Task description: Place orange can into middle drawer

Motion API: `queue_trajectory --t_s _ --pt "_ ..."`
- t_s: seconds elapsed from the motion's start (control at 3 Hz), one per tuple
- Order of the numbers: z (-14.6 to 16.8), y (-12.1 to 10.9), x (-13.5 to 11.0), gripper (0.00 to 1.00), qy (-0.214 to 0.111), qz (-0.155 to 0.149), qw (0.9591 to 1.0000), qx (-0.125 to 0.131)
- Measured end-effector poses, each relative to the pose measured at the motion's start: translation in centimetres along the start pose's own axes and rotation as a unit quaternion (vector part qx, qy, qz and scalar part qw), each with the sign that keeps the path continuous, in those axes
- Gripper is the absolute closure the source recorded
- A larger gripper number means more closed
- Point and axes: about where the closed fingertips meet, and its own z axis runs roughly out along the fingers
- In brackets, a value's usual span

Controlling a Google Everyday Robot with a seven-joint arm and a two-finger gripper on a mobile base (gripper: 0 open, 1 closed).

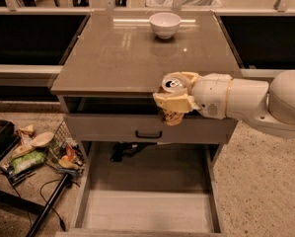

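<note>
White rounded arm — cream gripper [174, 91], ctr.

high front view, fingers [172, 102] centre-right

Looks like a robot test lab set up like a small kitchen: a plain grey bench [112, 58] w/ drawers stands on a speckled floor [265, 181], w/ a white bowl [165, 24] on top. A wire basket [63, 152] of snack packs lies on the floor at left, near a loose black cable [48, 211]. A fat white robot arm [255, 100] reaches in from the right, its tool [173, 93] gripping an orange can [172, 116] at the bench's front edge.
</note>
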Motion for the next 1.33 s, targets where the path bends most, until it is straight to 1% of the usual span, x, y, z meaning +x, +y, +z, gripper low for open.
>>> queue_trajectory --t_s 0.33,0.67,1.0,1.33 --pt "0.0 0.0 0.0 1.00 0.000 0.000 1.0000 0.000" --pt "0.7 1.7 3.5 1.00 0.000 0.028 0.9996 0.000" --pt "2.0 6.0 10.7 1.00 -0.017 0.072 0.9973 -0.001" --pt "4.0 10.3 17.4 1.00 -0.023 0.067 0.9974 -0.014"
